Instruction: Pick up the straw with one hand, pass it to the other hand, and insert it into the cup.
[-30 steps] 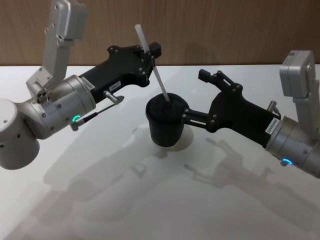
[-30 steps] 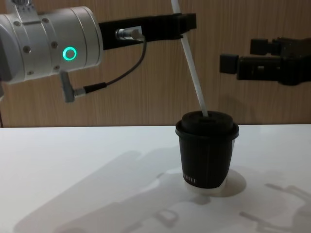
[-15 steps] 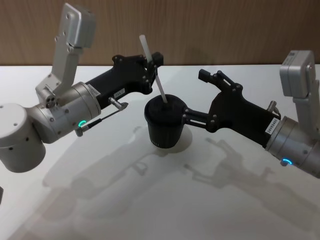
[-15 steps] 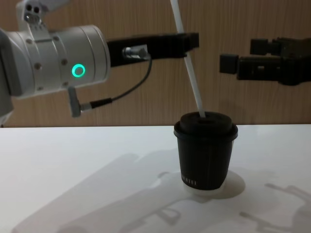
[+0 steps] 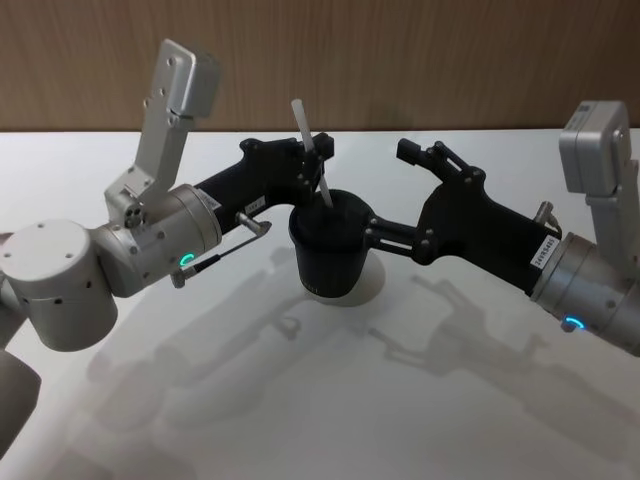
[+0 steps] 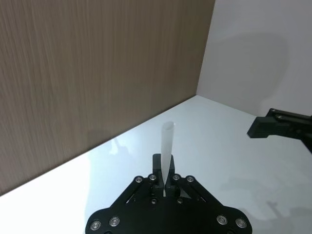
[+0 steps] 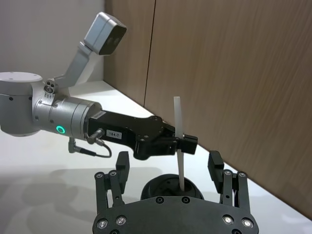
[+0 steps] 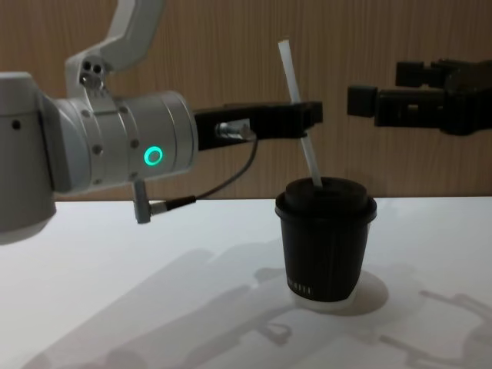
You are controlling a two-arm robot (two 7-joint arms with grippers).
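The white straw (image 5: 303, 125) stands tilted with its lower end through the lid of the black cup (image 5: 325, 262). My left gripper (image 5: 318, 165), the one with the silver wrist and green ring, is shut on the straw just above the lid. From the chest, the straw (image 8: 291, 81) rises out of the cup (image 8: 326, 250), with the left gripper (image 8: 307, 115) clamped around its middle. My right gripper (image 5: 392, 195) is open just right of the cup, both fingers higher up than its lid. The right wrist view shows the straw (image 7: 178, 122) and the lid (image 7: 163, 187) between its spread fingers.
The cup stands on a white table (image 5: 300, 410) with a wooden wall (image 5: 420, 60) behind. Both arms lean in over the table from either side, and the front of the table lies bare apart from their shadows.
My left gripper has come down and forward with the straw, which now sits deeper in the cup and stands less far above the lid. The right arm has not moved.
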